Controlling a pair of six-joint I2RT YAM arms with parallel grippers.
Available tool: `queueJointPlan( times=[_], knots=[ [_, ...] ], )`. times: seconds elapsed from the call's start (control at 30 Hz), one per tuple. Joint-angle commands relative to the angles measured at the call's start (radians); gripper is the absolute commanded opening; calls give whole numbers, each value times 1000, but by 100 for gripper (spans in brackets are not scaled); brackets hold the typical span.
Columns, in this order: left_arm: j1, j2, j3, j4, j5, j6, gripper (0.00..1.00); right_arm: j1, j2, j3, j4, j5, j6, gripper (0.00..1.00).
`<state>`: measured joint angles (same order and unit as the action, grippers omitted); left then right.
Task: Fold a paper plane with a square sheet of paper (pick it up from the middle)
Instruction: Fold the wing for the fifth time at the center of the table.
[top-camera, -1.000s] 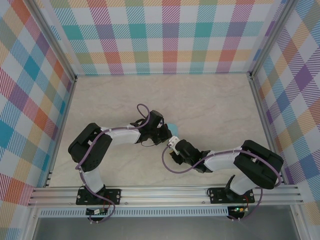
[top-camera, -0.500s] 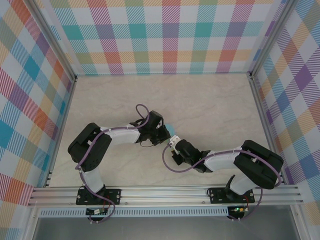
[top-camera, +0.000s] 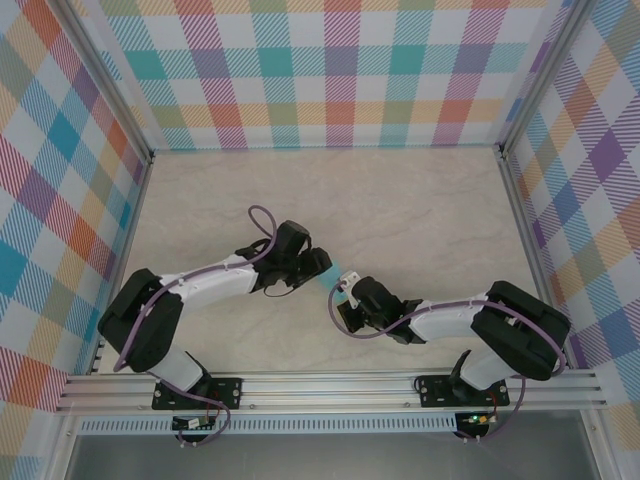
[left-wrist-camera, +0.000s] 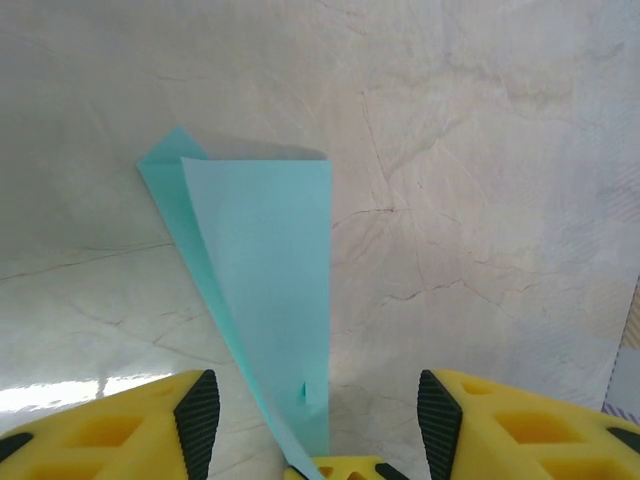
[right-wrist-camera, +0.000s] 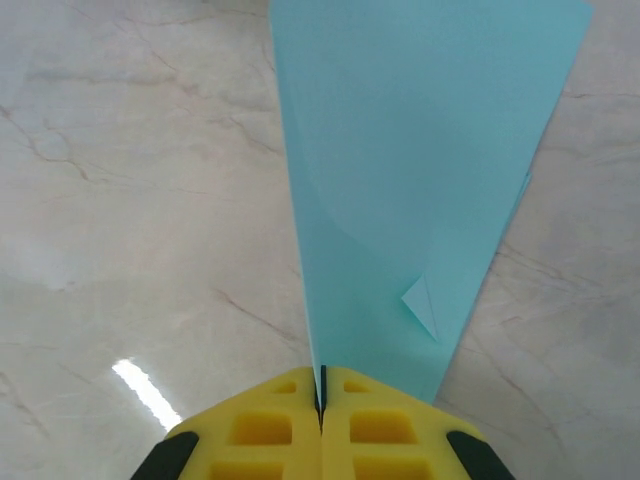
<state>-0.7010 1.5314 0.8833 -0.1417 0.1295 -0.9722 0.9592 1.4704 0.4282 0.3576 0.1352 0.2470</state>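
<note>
The paper plane (top-camera: 336, 273) is a light cyan narrow folded dart, held above the marble table between the two arms. My right gripper (right-wrist-camera: 322, 400) is shut on its lower fold edge, and the paper plane (right-wrist-camera: 420, 170) fans out away from the jaws. My left gripper (left-wrist-camera: 318, 425) stands open, its black pads (left-wrist-camera: 197, 420) wide apart on either side of the paper plane (left-wrist-camera: 265, 270), not touching it. In the top view the left gripper (top-camera: 318, 264) sits just left of the paper and the right gripper (top-camera: 346, 294) just below it.
The beige marble table (top-camera: 420, 210) is walled by plaid panels (top-camera: 330, 70) on three sides. An aluminium rail (top-camera: 330, 385) runs along the near edge by the arm bases. Purple cables loop off both wrists.
My left gripper has opened and let go of the paper, and the left arm has moved up and leftward. The right gripper has closed on the paper's edge.
</note>
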Motion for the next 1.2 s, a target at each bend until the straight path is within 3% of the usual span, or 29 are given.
queueJointPlan(
  times=[0.0, 0.27, 0.43, 0.9, 1.17],
  knots=[
    [13, -86, -53, -45, -77, 16, 59, -18, -27, 7, 19, -123, 105, 0],
    [10, -178, -157, 91, -1, 43, 54, -111, 3, 24, 54, -398, 225, 0],
    [6, -176, -192, 187, 43, 44, 50, -153, 48, 23, 117, -488, 314, 0],
    [-14, -63, -199, 361, 135, 34, 46, -185, 174, -12, 265, -524, 535, 0],
    [-25, -48, -220, 404, 113, 32, 46, -187, 173, -67, 347, -465, 615, 1]
  ],
)
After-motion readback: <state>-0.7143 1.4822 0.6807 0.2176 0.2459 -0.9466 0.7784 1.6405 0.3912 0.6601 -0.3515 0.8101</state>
